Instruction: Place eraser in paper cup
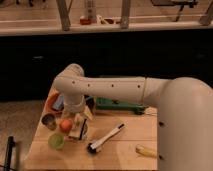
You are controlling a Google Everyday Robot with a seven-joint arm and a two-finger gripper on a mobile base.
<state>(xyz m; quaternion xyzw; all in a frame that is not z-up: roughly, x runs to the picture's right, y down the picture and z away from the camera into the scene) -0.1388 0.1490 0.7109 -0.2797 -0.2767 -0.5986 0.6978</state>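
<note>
Eraser [77, 128] – a small whitish-tan block – shows at the tip of the gripper [80, 121], lower left of the frame, just right of an orange ball [65, 125]. It seems to touch the gripper, but whether the gripper is open or closed on it cannot be told. Directly under the block is a dim round rim, probably the paper cup [83, 135]; whether the block is above it or already inside it is unclear.

A thick white arm [115, 90] reaches in from the right edge, crosses the middle of the frame, bends at a rounded joint on the left and drops to the wooden counter [125, 150].

Also on the counter: a small metal cup [48, 121] left of the ball, a green cup [56, 141] below the ball, a black-and-white brush [106, 138] lying at a slant near bottom centre, a yellow object [146, 151] at lower right, and a green tray [117, 105] partly hidden behind the arm.
</note>
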